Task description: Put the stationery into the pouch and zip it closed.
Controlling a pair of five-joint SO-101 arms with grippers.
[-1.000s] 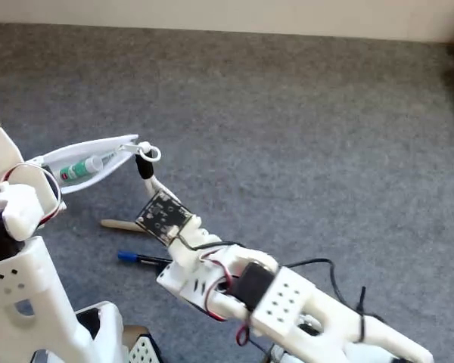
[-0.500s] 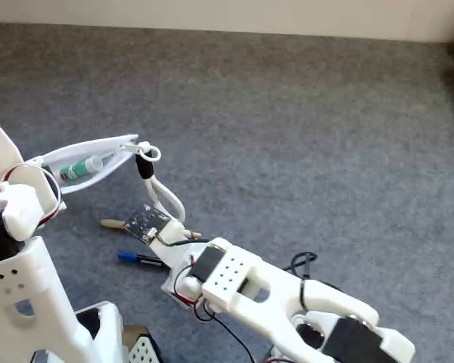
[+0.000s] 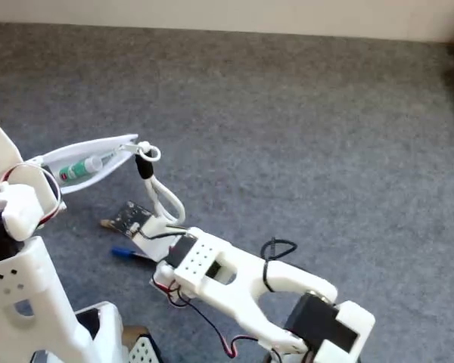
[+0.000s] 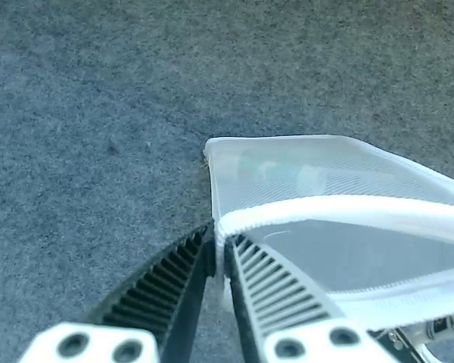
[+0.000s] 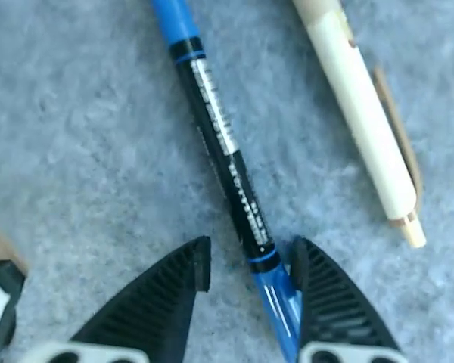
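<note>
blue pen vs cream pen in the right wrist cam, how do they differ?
Colour: the blue pen has a black barrel with blue ends; the cream pen is cream all over, with a tan clip.
Place: the blue pen lies between the open fingers of the right gripper; the cream pen lies beside it, outside them.
Both lie flat on the grey carpet, roughly parallel.

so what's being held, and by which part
The left tool pinches the pouch at its open rim's end; the right tool, open astride the blue pen, holds nothing.
</note>
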